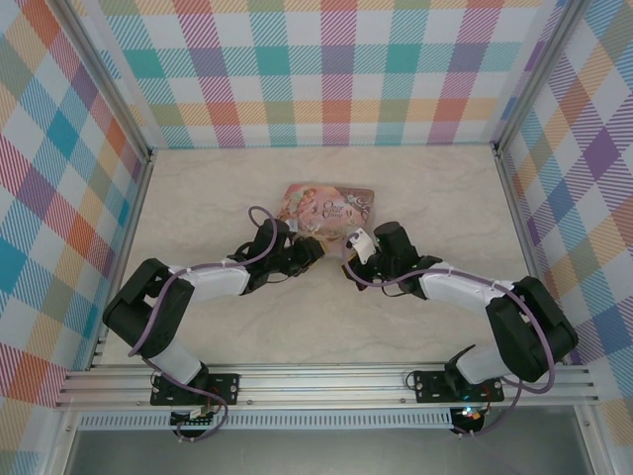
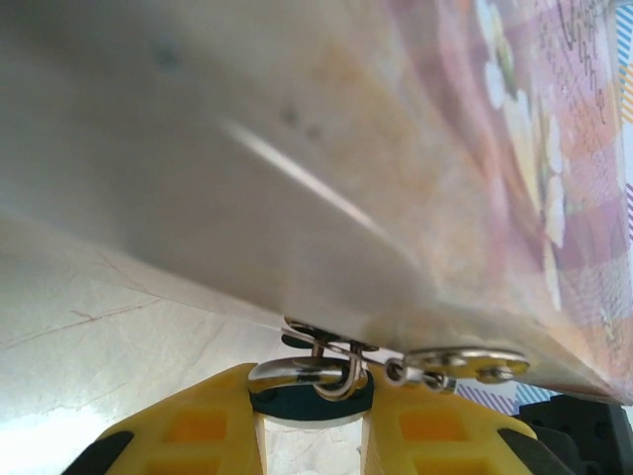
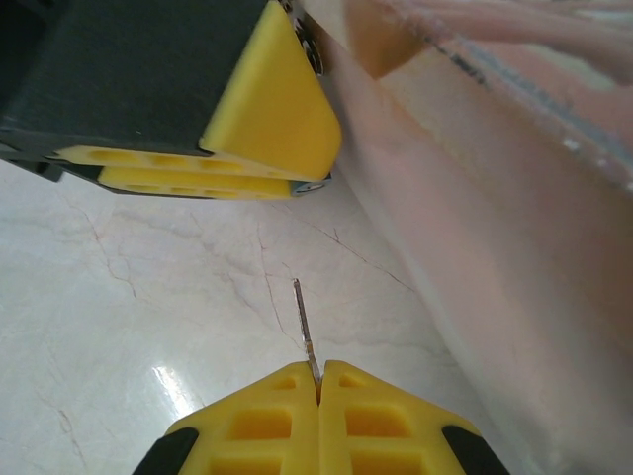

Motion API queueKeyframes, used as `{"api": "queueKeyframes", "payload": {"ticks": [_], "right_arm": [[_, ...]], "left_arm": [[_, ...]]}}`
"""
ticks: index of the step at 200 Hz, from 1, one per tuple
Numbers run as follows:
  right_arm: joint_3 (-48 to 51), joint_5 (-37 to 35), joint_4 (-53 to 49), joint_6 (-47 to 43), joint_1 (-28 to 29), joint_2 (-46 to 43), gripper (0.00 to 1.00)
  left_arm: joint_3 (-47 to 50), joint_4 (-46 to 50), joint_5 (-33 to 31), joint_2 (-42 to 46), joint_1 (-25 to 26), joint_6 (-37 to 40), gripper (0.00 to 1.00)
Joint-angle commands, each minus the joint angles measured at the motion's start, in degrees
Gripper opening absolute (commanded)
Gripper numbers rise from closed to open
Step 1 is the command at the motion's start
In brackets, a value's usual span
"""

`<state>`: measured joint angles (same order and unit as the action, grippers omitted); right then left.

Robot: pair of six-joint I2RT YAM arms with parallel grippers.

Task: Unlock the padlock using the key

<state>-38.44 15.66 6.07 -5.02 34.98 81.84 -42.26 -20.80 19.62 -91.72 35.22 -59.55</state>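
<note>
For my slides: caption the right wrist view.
Right gripper pinches a thin grey metal key, tip aimed at the left gripper beside a pink rectangular tin.

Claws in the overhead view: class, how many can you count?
2. The left claw reaches the pink tin's near edge from the left; the right claw from the right.

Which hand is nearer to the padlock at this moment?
Left. The left hand grips the padlock at the edge of the pink tin. The right hand holds the key a short gap away, not touching it.
</note>
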Motion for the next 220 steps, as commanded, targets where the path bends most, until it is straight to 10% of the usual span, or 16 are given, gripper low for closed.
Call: {"api": "queueKeyframes", "payload": {"ticks": [1,220], "right_arm": [[-2.84,-1.98,-0.33,-3.66,0.88,1.32,0.00],[-4.33,8.04,-1.14,-0.17,-3.66,0.34,0.00]], "left_arm": [[-2.48,-0.57,3.25,2.51,0.99,-2.32,0.19],[-9.70,11.30,2.14,5.57,1.01,2.13,0.16]]}}
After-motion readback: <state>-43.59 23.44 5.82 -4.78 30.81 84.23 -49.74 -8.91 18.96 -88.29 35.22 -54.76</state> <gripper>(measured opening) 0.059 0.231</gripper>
